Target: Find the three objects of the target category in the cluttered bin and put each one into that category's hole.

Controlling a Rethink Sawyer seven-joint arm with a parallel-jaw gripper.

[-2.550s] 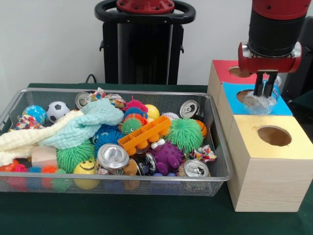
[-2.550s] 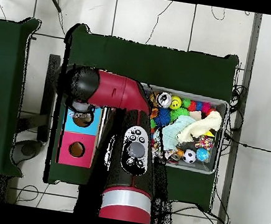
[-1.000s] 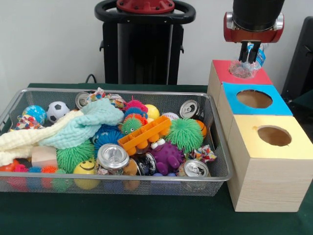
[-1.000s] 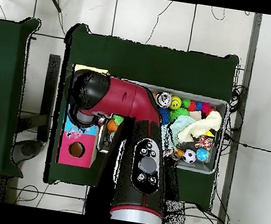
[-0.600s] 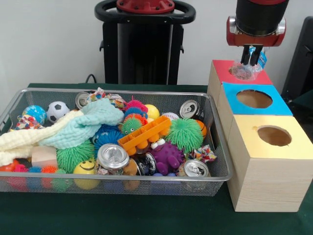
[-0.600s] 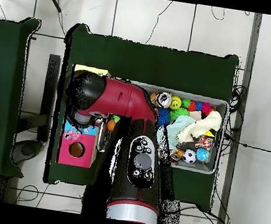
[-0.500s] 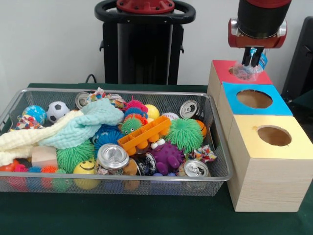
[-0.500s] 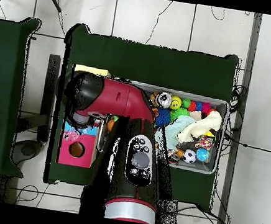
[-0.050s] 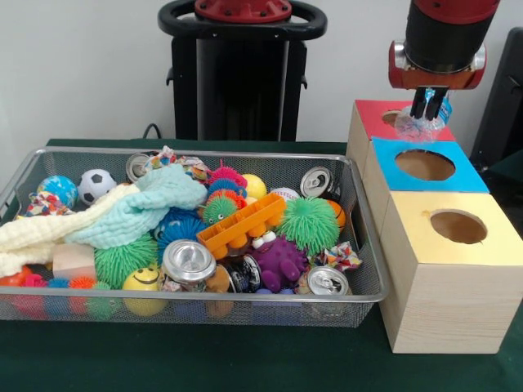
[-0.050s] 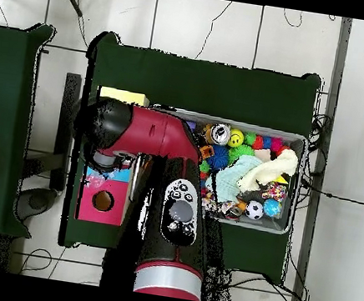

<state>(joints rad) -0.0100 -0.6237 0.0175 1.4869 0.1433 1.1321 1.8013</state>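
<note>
**bottle held over the boxes**

table (image 9: 245, 367) in dark green cloth, carrying a wire mesh bin (image 9: 359, 282) and, just beside the bin's right end in the front view, a row of three wooden boxes with a round hole in each top: yellow box (image 9: 458, 245) nearest the camera, blue box (image 9: 425, 167) in the middle, red box (image 9: 380, 118) farthest.

bin heaped with clutter: pale yellow cloth (image 9: 33, 233) and mint cloth (image 9: 139, 208) across the left half, orange plastic tray (image 9: 241, 224) tilted in the middle, green spiky ball (image 9: 309, 222) beside it, purple spiky toy (image 9: 278, 261), several cans lying with silver tops showing (image 9: 188, 260), yellow smiley ball (image 9: 145, 279), small soccer ball (image 9: 96, 184).

red and black arm (image 10: 158, 137) comes down at upper right in the front view. gripper (image 9: 429, 106) has its fingers drawn close, pinching a crumpled clear plastic bottle (image 9: 421, 126) at its upper part. bottle hangs above the seam between red and blue boxes, clear of both tops. long axis hard to read from the crushed shape; blue label (image 9: 444, 109) sits up beside the fingers, bulk of the bottle bunched below them.

overhead view: arm covers the boxes' middle; bottle not made out there.
</note>
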